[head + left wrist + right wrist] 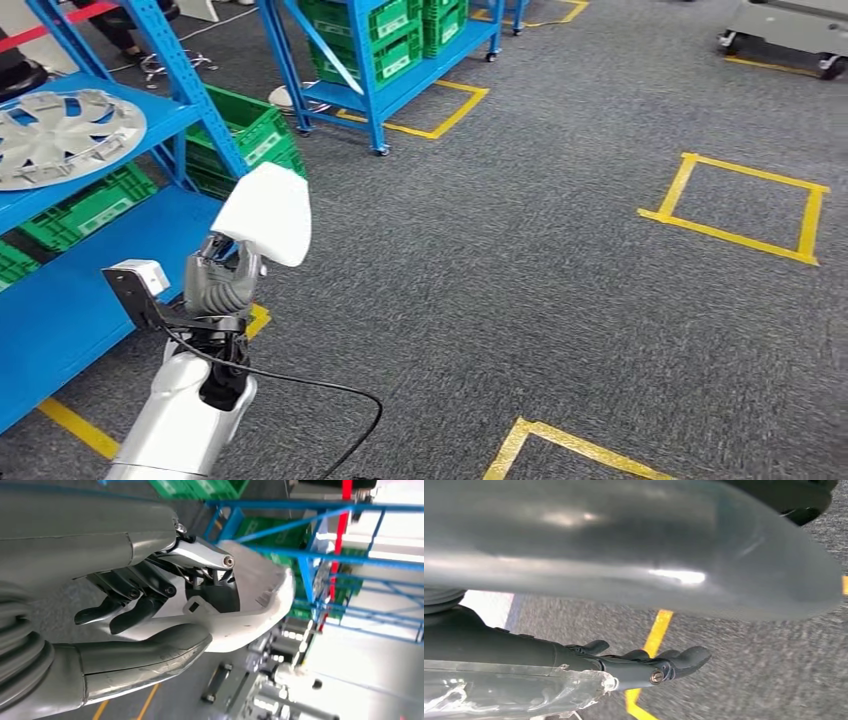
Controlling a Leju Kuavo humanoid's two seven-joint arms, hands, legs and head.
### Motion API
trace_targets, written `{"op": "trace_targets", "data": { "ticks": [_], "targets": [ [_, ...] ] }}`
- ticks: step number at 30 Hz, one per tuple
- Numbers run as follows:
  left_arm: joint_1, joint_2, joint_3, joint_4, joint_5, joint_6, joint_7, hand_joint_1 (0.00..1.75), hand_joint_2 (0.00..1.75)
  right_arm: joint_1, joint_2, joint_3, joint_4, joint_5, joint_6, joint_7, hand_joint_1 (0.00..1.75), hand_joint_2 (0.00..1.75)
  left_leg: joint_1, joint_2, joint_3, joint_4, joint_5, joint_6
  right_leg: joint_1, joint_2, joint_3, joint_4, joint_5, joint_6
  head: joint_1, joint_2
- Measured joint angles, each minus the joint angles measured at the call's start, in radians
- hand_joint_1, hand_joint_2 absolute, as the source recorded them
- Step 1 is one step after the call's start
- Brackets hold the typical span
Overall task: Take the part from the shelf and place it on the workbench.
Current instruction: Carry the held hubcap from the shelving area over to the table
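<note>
Your left hand (228, 280) grips the white part (265, 212) at its lower edge, at 9 o'clock beside the blue shelf (60, 290); it looks light, stiff, smooth, so keep the thumb firmly wrapped

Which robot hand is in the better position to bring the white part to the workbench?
Left. The left robot hand already grips the white part, lifted clear of the blue shelf. The right robot hand holds nothing and hangs low over the carpet, so a handover seems needless.
</note>
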Motion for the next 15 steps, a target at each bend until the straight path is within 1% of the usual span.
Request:
{"op": "trace_targets", "data": {
  "ticks": [1, 2, 3, 4, 5, 6, 7, 8, 9, 10, 11, 12, 13, 14, 15],
  "targets": [
    [0.000, 0.002, 0.002, 0.000, 0.002, -0.002, 0.000, 1.75, 1.75, -0.001, 0.000, 0.000, 0.000, 0.001, 0.000, 0.004, 0.00, 0.00, 0.006, -0.027, 0.029, -0.070, 0.039, -0.003, -0.001, 0.015, -0.001, 0.002, 0.000, 0.005, -0.001, 0.000],
    [0.000, 0.004, 0.004, 0.000, 0.005, -0.002, 0.001, 1.75, 1.75, -0.002, 0.000, 0.000, 0.000, 0.002, 0.001, 0.006, 0.00, 0.00, 0.012, -0.054, 0.056, -0.132, 0.063, -0.004, -0.002, 0.030, -0.006, 0.006, 0.000, 0.010, -0.002, 0.000],
    [0.001, 0.005, 0.007, 0.000, 0.009, -0.001, 0.004, 1.75, 1.75, -0.004, 0.000, 0.000, 0.000, 0.003, 0.001, 0.008, 0.00, 0.00, 0.016, -0.076, 0.073, -0.173, 0.074, -0.003, -0.002, 0.044, -0.011, 0.008, 0.000, 0.017, -0.003, 0.000],
    [0.001, 0.006, 0.009, 0.000, 0.014, 0.000, 0.007, 1.75, 1.75, -0.003, 0.000, 0.000, 0.000, 0.003, 0.001, 0.009, 0.00, 0.00, 0.017, -0.088, 0.080, -0.191, 0.074, 0.001, -0.003, 0.057, -0.016, 0.009, 0.002, 0.025, -0.005, 0.000],
    [0.001, 0.006, 0.012, 0.000, 0.016, 0.001, 0.010, 1.75, 1.75, -0.001, 0.000, 0.000, 0.000, 0.003, 0.001, 0.010, 0.00, 0.00, 0.015, -0.081, 0.082, -0.194, 0.072, 0.009, -0.005, 0.069, -0.022, 0.007, 0.004, 0.032, -0.004, 0.000],
    [0.000, 0.006, 0.013, 0.000, 0.018, 0.001, 0.012, 1.75, 1.75, 0.002, 0.000, 0.000, 0.000, 0.004, 0.001, 0.010, 0.00, 0.00, 0.014, -0.067, 0.083, -0.195, 0.073, 0.017, -0.007, 0.074, -0.025, 0.004, 0.006, 0.039, -0.004, 0.000],
    [-0.002, 0.005, 0.013, 0.000, 0.019, 0.000, 0.012, 1.75, 1.75, 0.005, 0.000, 0.000, 0.000, 0.004, 0.001, 0.010, 0.00, 0.00, 0.014, -0.055, 0.084, -0.196, 0.075, 0.025, -0.006, 0.059, -0.030, 0.009, 0.003, 0.043, -0.002, 0.000],
    [-0.004, 0.004, 0.014, 0.000, 0.018, -0.002, 0.012, 1.75, 1.75, 0.006, 0.000, 0.000, 0.000, 0.004, 0.001, 0.010, 0.00, 0.00, 0.013, -0.041, 0.086, -0.197, 0.076, 0.033, -0.004, 0.029, -0.043, 0.032, -0.010, 0.046, 0.002, 0.000],
    [-0.003, 0.003, 0.014, 0.000, 0.018, -0.004, 0.012, 1.75, 1.75, 0.004, 0.000, 0.000, 0.000, 0.004, 0.001, 0.010, 0.00, 0.00, 0.013, -0.027, 0.087, -0.198, 0.077, 0.039, -0.002, -0.010, -0.064, 0.076, -0.035, 0.049, 0.006, 0.000],
    [-0.002, 0.004, 0.014, -0.001, 0.018, -0.008, 0.012, 1.75, 1.75, 0.002, 0.000, 0.000, 0.000, 0.004, 0.002, 0.011, 0.00, 0.00, 0.009, -0.013, 0.088, -0.198, 0.075, 0.044, 0.000, -0.048, -0.096, 0.143, -0.069, 0.051, 0.010, 0.000],
    [0.001, 0.005, 0.015, -0.001, 0.018, -0.010, 0.012, 1.75, 1.75, 0.001, 0.000, 0.000, 0.000, 0.004, 0.002, 0.012, 0.00, 0.00, 0.006, 0.004, 0.088, -0.198, 0.074, 0.047, -0.001, -0.070, -0.132, 0.216, -0.102, 0.053, 0.011, 0.000],
    [0.004, 0.006, 0.015, -0.001, 0.016, -0.009, 0.012, 1.75, 1.75, 0.000, 0.000, 0.000, 0.000, 0.004, 0.002, 0.014, 0.00, 0.00, 0.003, 0.020, 0.089, -0.198, 0.073, 0.048, -0.001, -0.079, -0.160, 0.274, -0.123, 0.054, 0.011, 0.000],
    [0.005, 0.006, 0.015, -0.001, 0.013, -0.003, 0.013, 1.75, 1.75, 0.000, 0.000, -0.001, 0.000, 0.004, 0.001, 0.016, 0.00, 0.00, 0.002, 0.037, 0.091, -0.198, 0.071, 0.048, -0.002, -0.083, -0.171, 0.300, -0.127, 0.054, 0.011, 0.000],
    [0.005, 0.005, 0.016, -0.001, 0.010, 0.006, 0.015, 1.75, 1.75, 0.001, 0.000, -0.001, 0.000, 0.005, 0.001, 0.018, 0.00, 0.00, 0.000, 0.052, 0.093, -0.198, 0.069, 0.048, -0.002, -0.086, -0.159, 0.284, -0.112, 0.054, 0.011, 0.000],
    [0.004, 0.005, 0.016, -0.001, 0.008, 0.016, 0.018, 1.75, 1.75, 0.001, 0.000, -0.001, 0.000, 0.005, 0.000, 0.020, 0.00, 0.00, 0.000, 0.065, 0.097, -0.198, 0.065, 0.046, -0.002, -0.094, -0.128, 0.230, -0.083, 0.052, 0.011, 0.000]
  ]
}}
